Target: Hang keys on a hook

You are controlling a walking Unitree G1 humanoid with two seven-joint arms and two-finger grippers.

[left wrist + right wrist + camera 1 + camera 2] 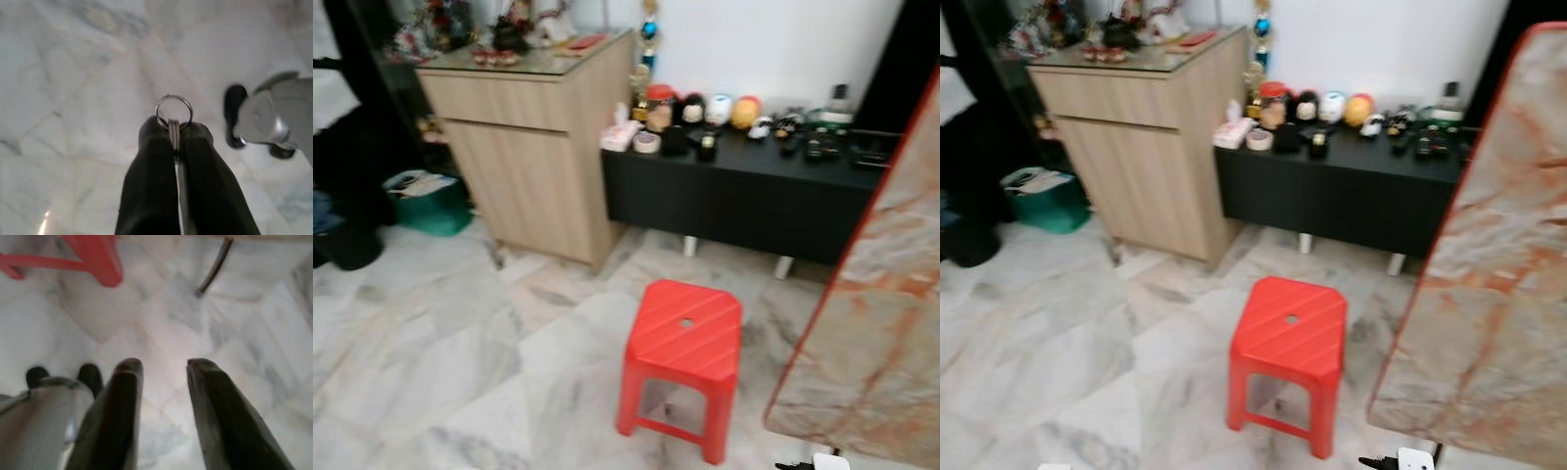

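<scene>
Pinching keys (174, 128) in left gripper (174, 132) (right gripper (162, 363) agape) above marble floor (73, 88)

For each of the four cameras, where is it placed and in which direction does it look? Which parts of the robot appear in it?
Left eye, right eye: on the head, looking forward and down at a red stool, wooden cabinet and black bench.
Left wrist: along the left gripper, shut on a key ring, above marble floor.
Right wrist: along the open right gripper, floorward; a stool leg is there too.
Both wrist views share the floor.
</scene>
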